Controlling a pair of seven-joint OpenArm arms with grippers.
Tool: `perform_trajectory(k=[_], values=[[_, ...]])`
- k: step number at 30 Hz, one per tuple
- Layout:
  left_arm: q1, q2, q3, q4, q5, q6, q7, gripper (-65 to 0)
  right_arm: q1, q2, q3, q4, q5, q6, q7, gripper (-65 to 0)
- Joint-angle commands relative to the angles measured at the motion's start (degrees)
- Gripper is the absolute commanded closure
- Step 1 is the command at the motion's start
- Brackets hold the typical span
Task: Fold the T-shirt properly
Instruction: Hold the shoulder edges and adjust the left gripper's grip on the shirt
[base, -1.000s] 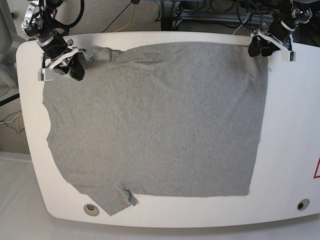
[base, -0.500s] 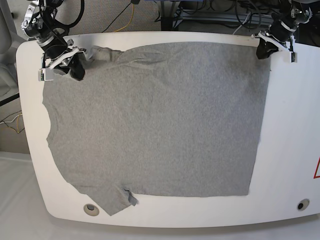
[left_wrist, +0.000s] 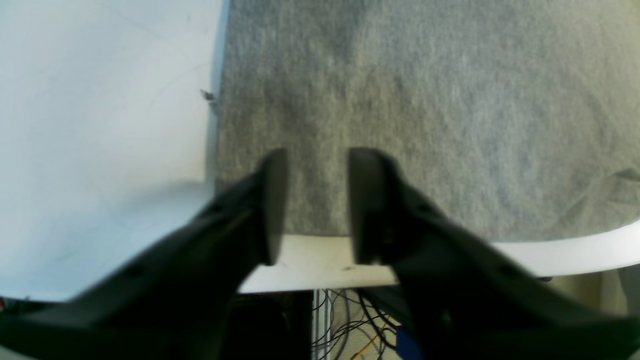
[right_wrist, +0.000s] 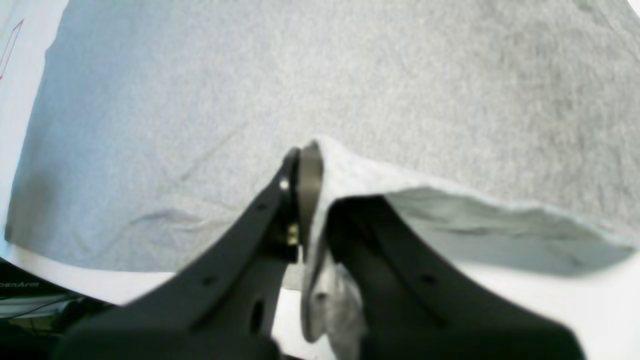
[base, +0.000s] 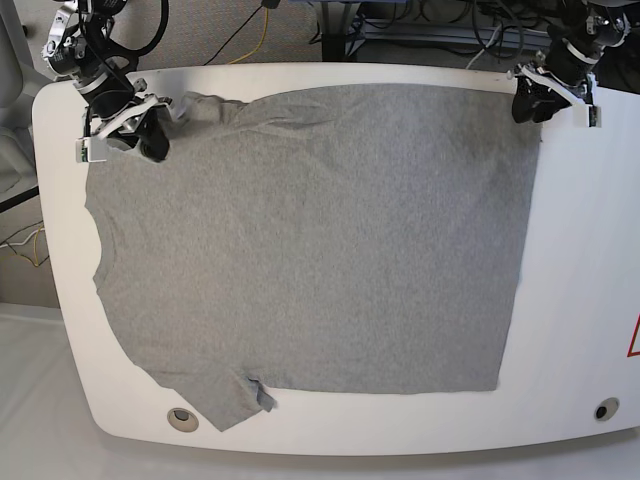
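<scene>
T-shirt (base: 310, 240) flat on tabletop (base: 585, 260), unfolded. Right pincer (right_wrist: 312, 165) clenched on shoulder at 10 o'clock; left pincer (left_wrist: 315, 200) released at 1 o'clock. No fold begun.

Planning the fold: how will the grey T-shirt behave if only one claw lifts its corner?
Probably floppy: where the right claw pinches the T-shirt, the cloth tents and sags away at once. Likely light, since a small pinch raises that edge. It may drag and wrinkle rather than slide flat; creases already show near that corner.
</scene>
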Motion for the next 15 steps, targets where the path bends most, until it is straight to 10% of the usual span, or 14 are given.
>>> perform_trajectory(k=[1,15], values=[[1.4,-0.3,-2.9,4.7,-2.1,-2.1,1.6,-30.9,-0.1,0.8,0.3,1.2,0.8,0.4,1.7,0.0],[2.7,-0.3,-5.1,4.5,-2.5,-3.2,2.2,-36.3,-0.4,0.7,0.4,1.1,1.0,0.4,1.5,0.0]])
